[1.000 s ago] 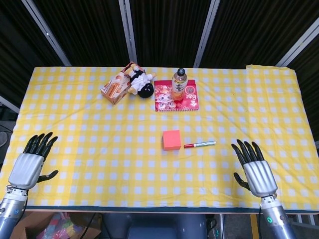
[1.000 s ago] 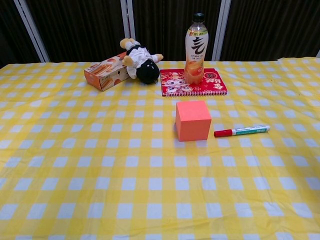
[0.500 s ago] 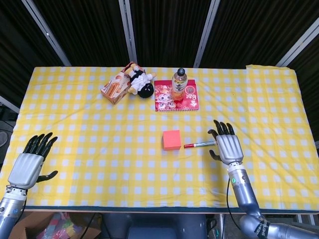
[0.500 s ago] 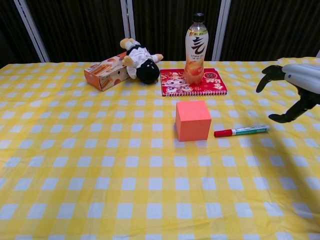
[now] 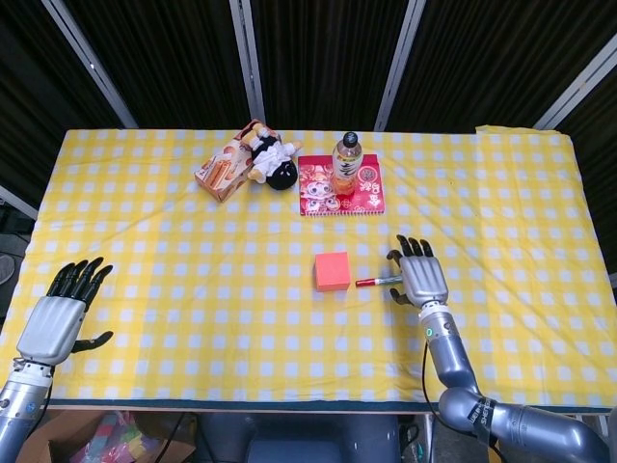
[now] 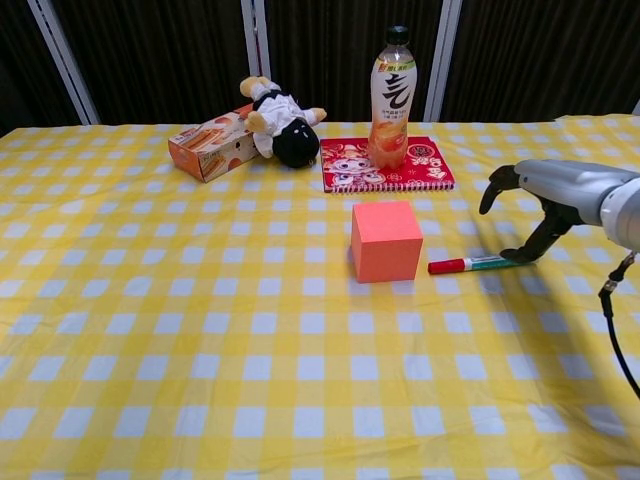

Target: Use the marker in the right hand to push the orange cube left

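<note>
Beside the orange cube [image 6: 386,241], the right hand [image 5: 417,280] hovers spread over the marker [image 6: 473,264], gripping nothing; thumb tip near its barrel.

At the far side of my table's yellow checked cloth [image 5: 193,289] I see a drink bottle [image 6: 392,98] standing upright on a red notebook [image 6: 425,172]. Left of them a plush doll [image 6: 281,128] lies against a small orange carton [image 6: 205,147].
</note>
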You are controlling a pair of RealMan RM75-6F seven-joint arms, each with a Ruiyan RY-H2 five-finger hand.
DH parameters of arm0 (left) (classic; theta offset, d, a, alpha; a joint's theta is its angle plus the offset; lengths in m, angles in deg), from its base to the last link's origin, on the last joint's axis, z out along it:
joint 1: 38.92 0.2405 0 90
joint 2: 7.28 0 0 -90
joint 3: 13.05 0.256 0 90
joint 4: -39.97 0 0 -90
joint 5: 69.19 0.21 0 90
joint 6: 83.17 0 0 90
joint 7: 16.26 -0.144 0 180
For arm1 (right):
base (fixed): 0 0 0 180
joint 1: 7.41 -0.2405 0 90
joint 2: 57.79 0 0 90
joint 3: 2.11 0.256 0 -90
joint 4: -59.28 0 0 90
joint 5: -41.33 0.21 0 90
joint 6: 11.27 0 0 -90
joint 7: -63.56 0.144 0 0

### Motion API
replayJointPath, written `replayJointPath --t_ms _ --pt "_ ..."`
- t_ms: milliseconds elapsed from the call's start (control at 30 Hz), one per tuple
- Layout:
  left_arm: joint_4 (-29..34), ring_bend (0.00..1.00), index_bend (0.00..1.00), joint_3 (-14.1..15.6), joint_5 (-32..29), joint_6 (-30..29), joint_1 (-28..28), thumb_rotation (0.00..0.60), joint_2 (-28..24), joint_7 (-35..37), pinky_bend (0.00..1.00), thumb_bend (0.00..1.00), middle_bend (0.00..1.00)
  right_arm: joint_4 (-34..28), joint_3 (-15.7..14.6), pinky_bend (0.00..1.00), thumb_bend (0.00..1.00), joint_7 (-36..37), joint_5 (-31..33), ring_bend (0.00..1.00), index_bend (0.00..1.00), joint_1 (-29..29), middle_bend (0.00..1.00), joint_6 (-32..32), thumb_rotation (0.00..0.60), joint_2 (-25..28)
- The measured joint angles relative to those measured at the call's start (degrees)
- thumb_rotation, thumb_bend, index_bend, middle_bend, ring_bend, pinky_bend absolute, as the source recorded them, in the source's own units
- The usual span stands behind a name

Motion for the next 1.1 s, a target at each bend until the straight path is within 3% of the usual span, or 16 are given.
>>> replayJointPath --t_ms 633,967,1100 --pt "0.2 0.0 0.0 0.1 -0.5 0.9 -0.3 0.6 -0.3 1.0 0.02 0.0 0.0 10.4 -2.2 0.02 0.37 5.1 0.2 0.0 0.38 -3.3 0.12 1.1 0.6 -5.8" --pt "0.4 0.0 0.0 0.0 -0.9 1.3 -0.5 0.6 -0.5 1.5 0.02 0.0 0.0 15.3 -2.9 0.02 0.37 7.6 -0.4 0.0 0.52 -4.2 0.2 1.9 0.6 -8.8" --pt "0.5 0.0 0.0 0.0 -0.9 1.3 -0.5 0.6 -0.5 1.6 0.02 0.0 0.0 16.1 -3.3 0.02 0.42 8.3 -0.6 0.0 0.57 -4.3 0.23 2.0 0.6 -9.6"
